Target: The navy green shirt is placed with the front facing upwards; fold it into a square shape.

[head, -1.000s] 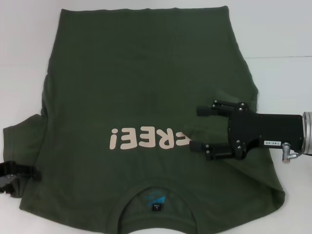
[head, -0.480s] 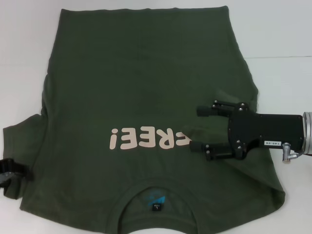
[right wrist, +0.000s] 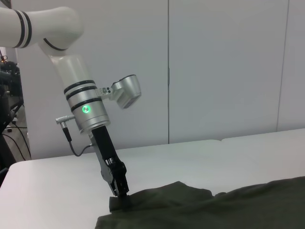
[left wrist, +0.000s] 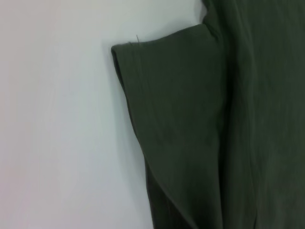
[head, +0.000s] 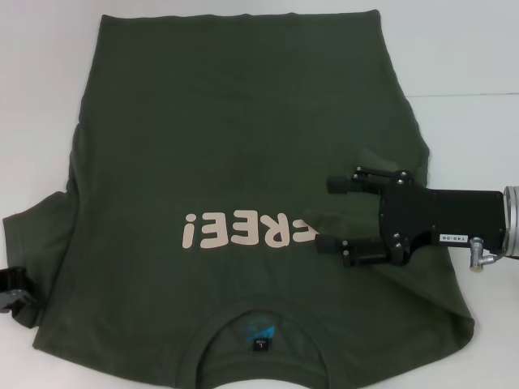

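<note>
while the navy green shirt (head: 243, 162) lies spread flat on the white table (head: 470, 65) with its front up, the pink "free!" lettering (head: 247, 231) reads upside down from the head camera and the collar with its small neck label (head: 259, 344) sits at the near edge. the right gripper (head: 330, 215) reaches in level from the right side, its black body lying horizontal over the shirt's right sleeve area, wrist toward the table edge. its two fingers (head: 345, 185) point toward the lettering and stand well apart, nothing between them; whether they hover above the cloth or rest on it is not clear. the left gripper (head: 15, 290) is low at the far left edge of the head view, at the tip of the left sleeve (left wrist: 171, 105). seen from the right wrist camera, the left arm comes down steeply, its gripper (right wrist: 120, 198) pointing down with its tip at the sleeve's edge; whether its fingers are closed on the fabric cannot be told.
</note>
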